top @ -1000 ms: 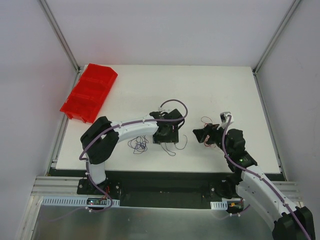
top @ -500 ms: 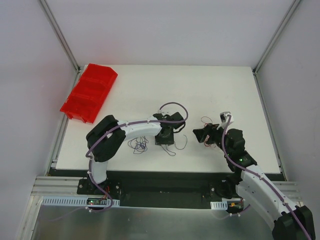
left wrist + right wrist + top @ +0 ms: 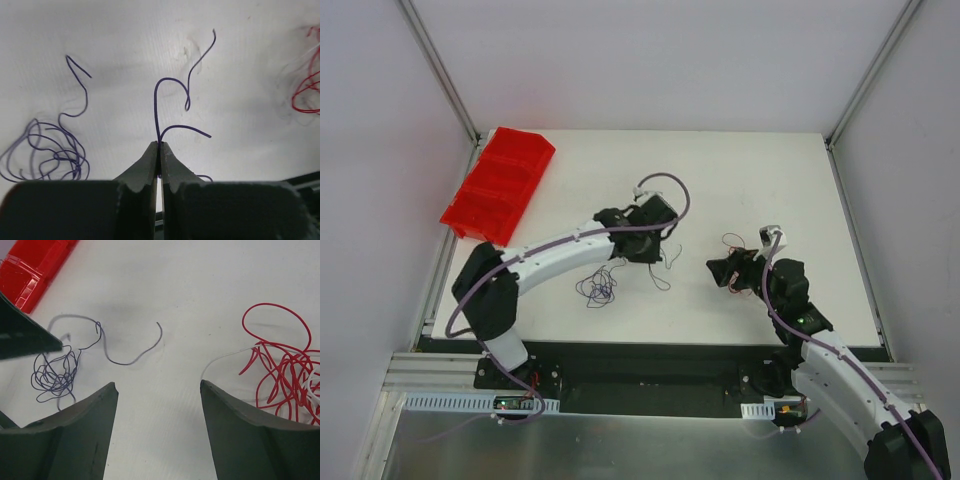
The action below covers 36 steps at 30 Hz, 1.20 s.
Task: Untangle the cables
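L gripper (image 3: 160, 150) is pinched shut on one purple wire (image 3: 156, 100), just right of the purple tangle (image 3: 50, 155) on the white table (image 3: 750, 180). To do it well: lift slow, draw away from the tangle, and watch for drag, as I can't tell if they're linked. R gripper (image 3: 157, 385) hovers w/ fingers wide apart, empty, btw that tangle and the red tangle (image 3: 285, 365). Vs a sec ago: L jaws were apart, now closed, and L arm reaches farther out. R arm unchanged.
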Each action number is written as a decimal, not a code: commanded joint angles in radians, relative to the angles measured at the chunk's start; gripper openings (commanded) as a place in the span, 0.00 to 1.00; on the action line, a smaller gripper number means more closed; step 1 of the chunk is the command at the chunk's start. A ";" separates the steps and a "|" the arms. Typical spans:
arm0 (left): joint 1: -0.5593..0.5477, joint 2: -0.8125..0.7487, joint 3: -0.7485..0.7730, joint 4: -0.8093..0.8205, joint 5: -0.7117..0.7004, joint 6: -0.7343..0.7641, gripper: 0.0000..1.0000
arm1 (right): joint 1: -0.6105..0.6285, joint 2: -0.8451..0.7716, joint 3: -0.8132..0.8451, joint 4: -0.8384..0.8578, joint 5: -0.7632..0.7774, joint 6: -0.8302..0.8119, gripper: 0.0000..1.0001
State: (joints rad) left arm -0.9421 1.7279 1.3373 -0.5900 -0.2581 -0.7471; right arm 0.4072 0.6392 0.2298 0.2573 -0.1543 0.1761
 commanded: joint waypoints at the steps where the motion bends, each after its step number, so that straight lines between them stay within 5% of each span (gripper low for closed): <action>1: 0.185 -0.160 0.043 0.022 0.129 0.199 0.00 | -0.007 0.008 0.000 0.066 0.012 -0.003 0.70; 10: 0.673 -0.274 0.040 0.024 0.407 0.201 0.00 | -0.005 0.007 -0.004 0.073 0.012 0.002 0.69; 15: 0.853 -0.237 0.066 0.019 0.555 0.189 0.00 | -0.001 0.008 -0.004 0.076 0.018 0.000 0.69; 23: 1.051 -0.114 0.135 -0.057 0.599 -0.040 0.00 | 0.001 0.011 -0.004 0.076 0.021 -0.001 0.69; 36: 1.240 0.113 0.319 -0.057 0.638 -0.175 0.00 | 0.001 0.028 -0.006 0.088 0.021 -0.004 0.69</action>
State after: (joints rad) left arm 0.2569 1.7908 1.5730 -0.6365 0.3447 -0.8623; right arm 0.4053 0.6624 0.2287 0.2844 -0.1417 0.1780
